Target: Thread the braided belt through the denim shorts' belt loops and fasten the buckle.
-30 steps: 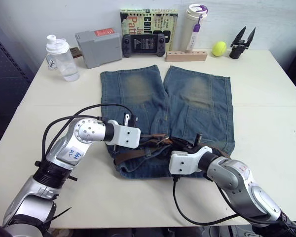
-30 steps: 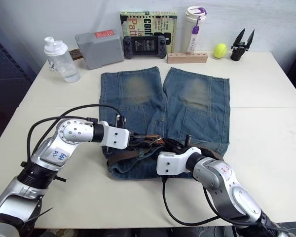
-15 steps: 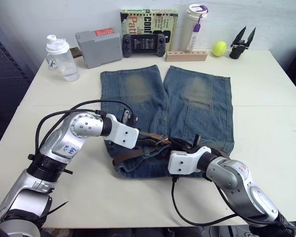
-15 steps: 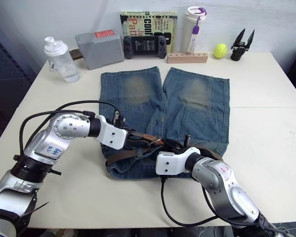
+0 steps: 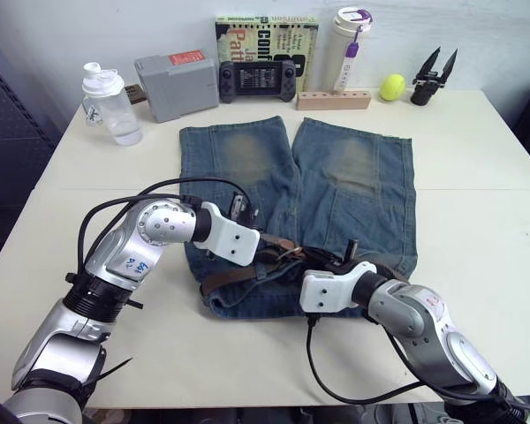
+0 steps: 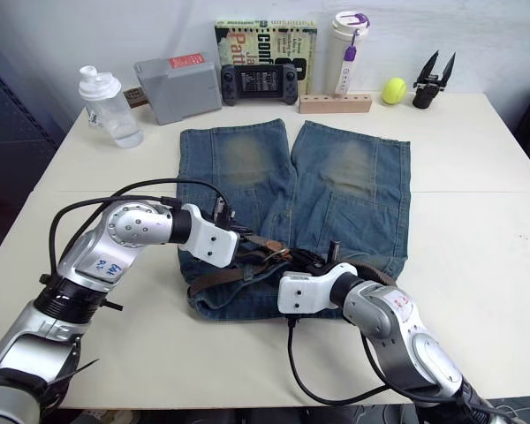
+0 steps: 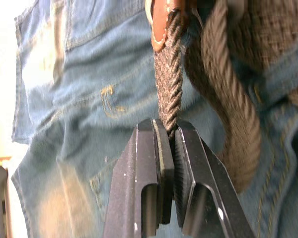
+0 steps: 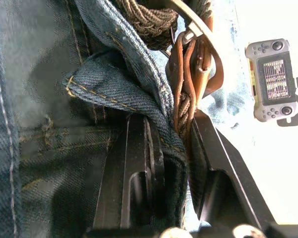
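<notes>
Table: a pale table [image 5: 477,230] fills the frame, with small items lined along its far edge.
Denim shorts: the denim shorts [image 5: 336,190] lie flat at the centre of the frame, legs toward the top, waistband toward the bottom, faded tan patches on both legs.
Braided belt: the braided belt [image 5: 247,276] runs brown along the waistband in the lower centre of the frame, bunched between the two arms.
Left gripper: the left gripper [image 7: 171,141] is clenched on a strand of the braided belt, just below its leather-bound end, at the waistband's left part.
Right gripper: the right gripper [image 8: 171,148] has its fingers closed around a fold of denim waistband and the belt's leather straps at the waistband's centre-right.
Buckle: a metal piece, apparently the buckle [image 8: 186,15], shows beside the leather straps in the right wrist view.
Far edge: a book [image 5: 265,40], a grey box [image 5: 175,84], a game console [image 5: 254,79], a shaker bottle [image 5: 110,104], a tumbler [image 5: 350,44] and a yellow ball [image 5: 391,87] stand across the top of the frame.
</notes>
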Controlling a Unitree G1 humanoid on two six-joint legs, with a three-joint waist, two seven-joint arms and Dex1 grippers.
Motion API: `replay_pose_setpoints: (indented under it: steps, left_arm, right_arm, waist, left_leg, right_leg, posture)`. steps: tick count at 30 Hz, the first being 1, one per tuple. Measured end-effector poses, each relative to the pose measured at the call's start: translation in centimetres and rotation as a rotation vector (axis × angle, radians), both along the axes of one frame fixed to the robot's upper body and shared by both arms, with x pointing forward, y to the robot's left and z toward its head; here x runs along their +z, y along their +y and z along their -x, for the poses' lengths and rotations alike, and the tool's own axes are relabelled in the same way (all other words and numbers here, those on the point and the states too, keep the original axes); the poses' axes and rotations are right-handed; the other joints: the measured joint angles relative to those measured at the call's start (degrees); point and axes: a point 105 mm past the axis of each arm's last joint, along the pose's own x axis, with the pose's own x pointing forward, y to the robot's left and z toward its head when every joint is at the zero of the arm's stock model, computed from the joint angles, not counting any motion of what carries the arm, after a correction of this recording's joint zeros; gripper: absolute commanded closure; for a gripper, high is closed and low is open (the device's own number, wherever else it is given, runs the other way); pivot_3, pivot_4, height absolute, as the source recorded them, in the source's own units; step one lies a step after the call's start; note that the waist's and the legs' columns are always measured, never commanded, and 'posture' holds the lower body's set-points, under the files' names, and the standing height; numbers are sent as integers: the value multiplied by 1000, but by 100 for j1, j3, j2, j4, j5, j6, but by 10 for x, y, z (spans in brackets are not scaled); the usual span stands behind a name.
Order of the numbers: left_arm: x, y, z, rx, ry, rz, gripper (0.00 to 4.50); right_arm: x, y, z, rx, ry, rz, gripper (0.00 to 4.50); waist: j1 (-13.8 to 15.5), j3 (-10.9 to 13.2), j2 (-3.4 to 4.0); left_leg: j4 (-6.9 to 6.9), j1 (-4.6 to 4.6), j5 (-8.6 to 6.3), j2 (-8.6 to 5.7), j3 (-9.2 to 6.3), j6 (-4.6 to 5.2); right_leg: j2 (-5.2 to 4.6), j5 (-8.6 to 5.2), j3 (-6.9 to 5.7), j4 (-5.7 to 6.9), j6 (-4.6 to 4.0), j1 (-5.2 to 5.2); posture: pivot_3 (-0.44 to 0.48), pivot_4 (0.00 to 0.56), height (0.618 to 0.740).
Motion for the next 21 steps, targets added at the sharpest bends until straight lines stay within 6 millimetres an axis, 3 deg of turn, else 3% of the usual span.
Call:
replay_pose_setpoints:
  steps: [4, 10, 21]
  left_arm:
    - [-3, -5, -1, 17, 34, 33, 4500]
    - [-36, -9, 12, 77, 241, 145, 4500]
    - [-41, -18, 19, 58, 265, 172, 4500]
  right_arm:
    - [-1, -2, -1, -9, 2, 3, 4183]
    - [-3, -7, -3, -55, 36, -39, 4183]
    - [-6, -9, 0, -86, 123, -84, 4183]
  waist:
    - [11, 0, 0]
    - [15, 0, 0]
    - [22, -1, 1]
  left_leg:
    - [4, 0, 0, -1, -1, 1]
    - [13, -2, -1, 0, -6, 2]
    - [14, -2, -2, -2, -8, 3]
  right_leg:
    - [-1, 0, 0, 2, 0, 2]
    - [-2, 0, -1, 9, 0, 2]
    - [-2, 0, 0, 8, 0, 5]
  posture:
    - [0, 150, 731]
    - [0, 150, 731]
    - [0, 150, 731]
